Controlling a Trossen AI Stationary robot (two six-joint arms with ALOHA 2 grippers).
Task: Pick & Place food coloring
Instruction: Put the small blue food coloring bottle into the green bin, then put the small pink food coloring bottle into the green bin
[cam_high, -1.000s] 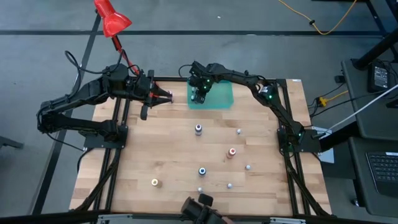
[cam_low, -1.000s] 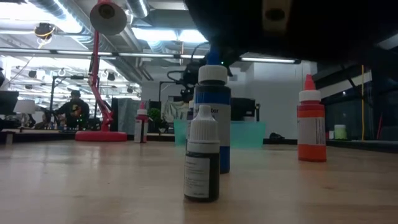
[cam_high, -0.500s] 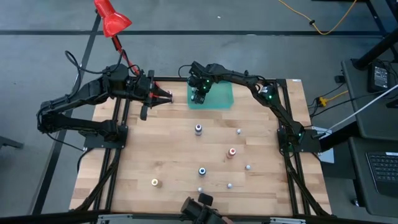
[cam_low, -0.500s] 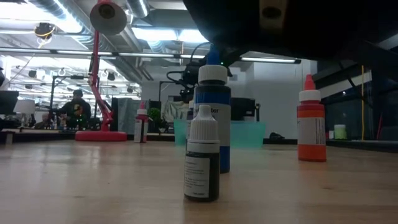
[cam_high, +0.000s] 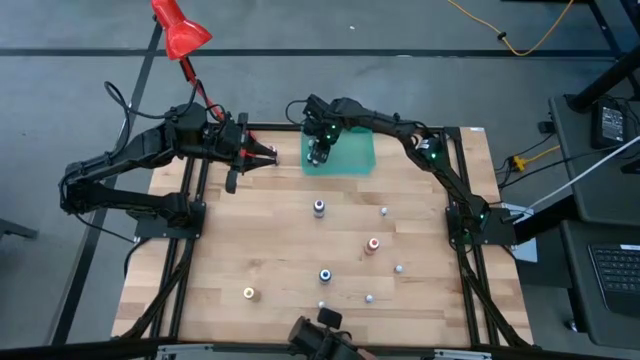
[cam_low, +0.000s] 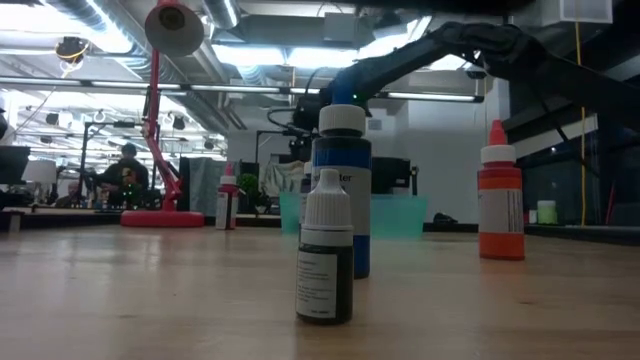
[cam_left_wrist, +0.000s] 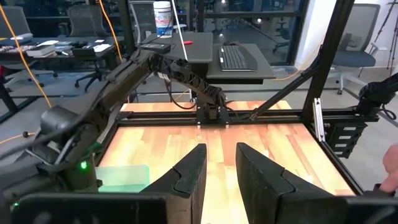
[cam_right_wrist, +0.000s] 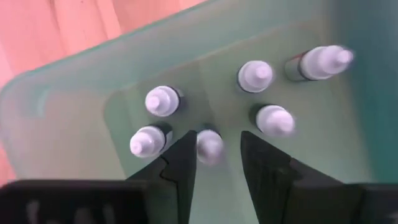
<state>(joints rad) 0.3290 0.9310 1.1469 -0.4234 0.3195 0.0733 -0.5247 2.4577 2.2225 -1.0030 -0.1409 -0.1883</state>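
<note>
The right gripper (cam_right_wrist: 214, 165) hangs over the teal tray (cam_high: 352, 152), fingers spread, with a small white-capped bottle (cam_right_wrist: 209, 146) standing free between them. Compared with a second ago the arm has risen a little, so I judge the bottle is just released beside five others. The left gripper (cam_left_wrist: 219, 177) waits, slightly spread. More food coloring (cam_high: 325, 275) remains on the tabletop (cam_high: 270, 240), well apart from the gripper.

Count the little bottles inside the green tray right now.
6 in the tray: one between the right gripper's fingers, two beside it, three farther. Others may be hidden.
</note>
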